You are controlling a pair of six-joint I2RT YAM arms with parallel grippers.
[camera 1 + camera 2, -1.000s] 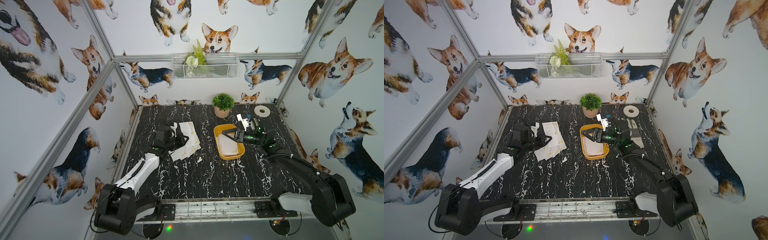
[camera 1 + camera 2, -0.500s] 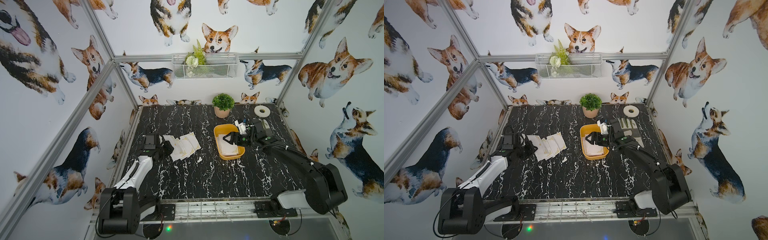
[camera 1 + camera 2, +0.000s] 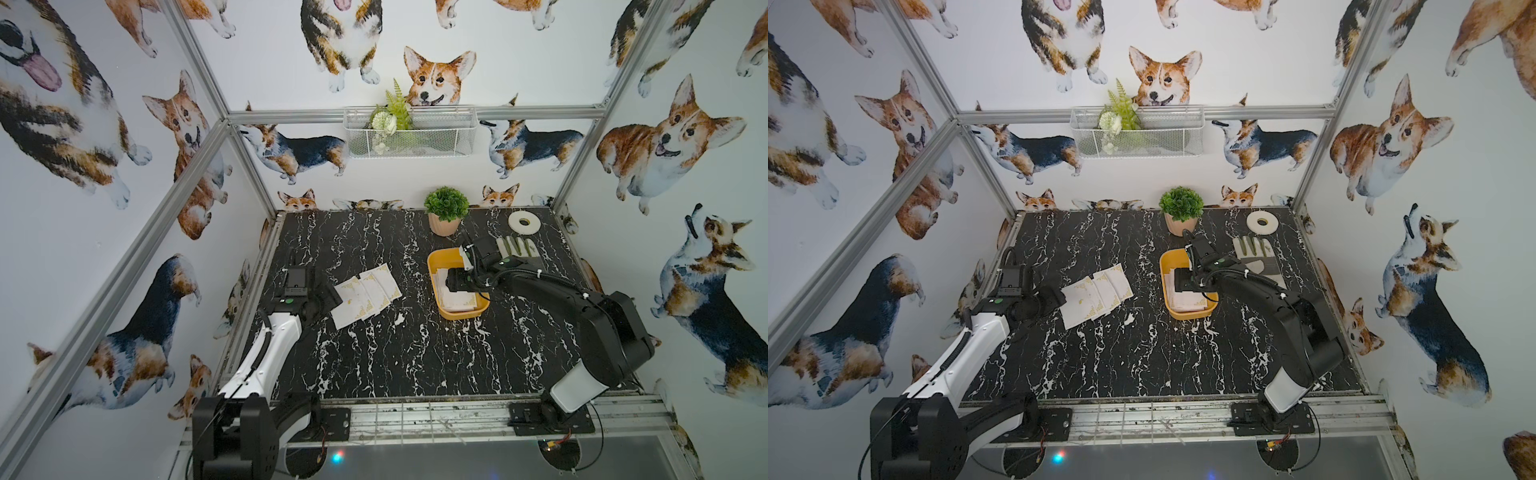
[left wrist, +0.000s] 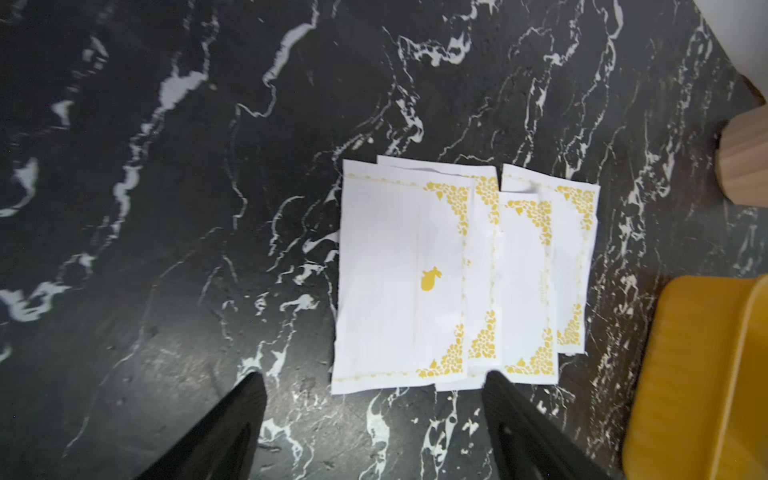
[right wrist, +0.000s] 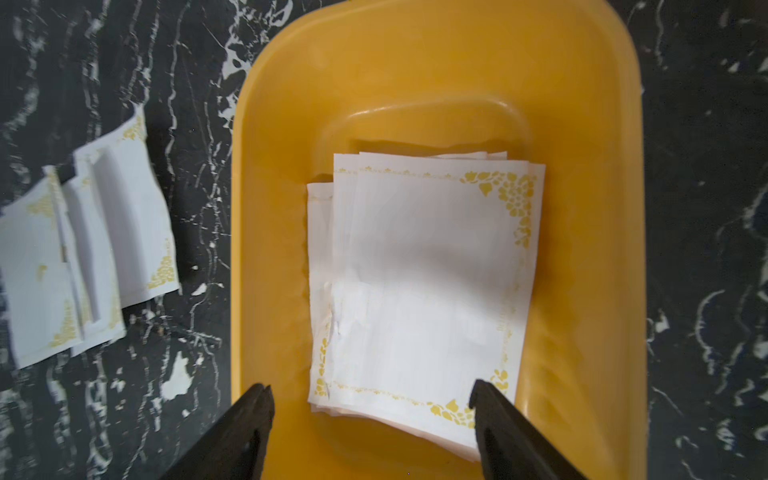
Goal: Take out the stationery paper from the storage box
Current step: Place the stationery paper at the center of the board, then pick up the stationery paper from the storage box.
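The yellow storage box (image 3: 435,266) sits right of the table's middle and holds a stack of white stationery paper (image 5: 428,270) with gold corners. My right gripper (image 5: 370,384) hovers open over the box, its fingertips (image 5: 482,395) straddling the near end of the stack without touching it. Several more sheets (image 3: 365,297) lie fanned flat on the black marble left of the box. My left gripper (image 4: 374,376) stands open just off their near edge, with nothing between its fingers. Both top views show the box (image 3: 1165,266) and the loose sheets (image 3: 1096,295).
A potted plant (image 3: 445,210) stands behind the box. A white tape roll (image 3: 523,222) and a white-and-grey glove (image 3: 517,249) lie at the back right. A wire basket (image 3: 409,133) hangs on the back wall. The metal frame borders the table.
My left gripper carried raised sheets down and leftward, then opened; they now lie flat on the table. The right gripper shifted to sit over the stack in the box.
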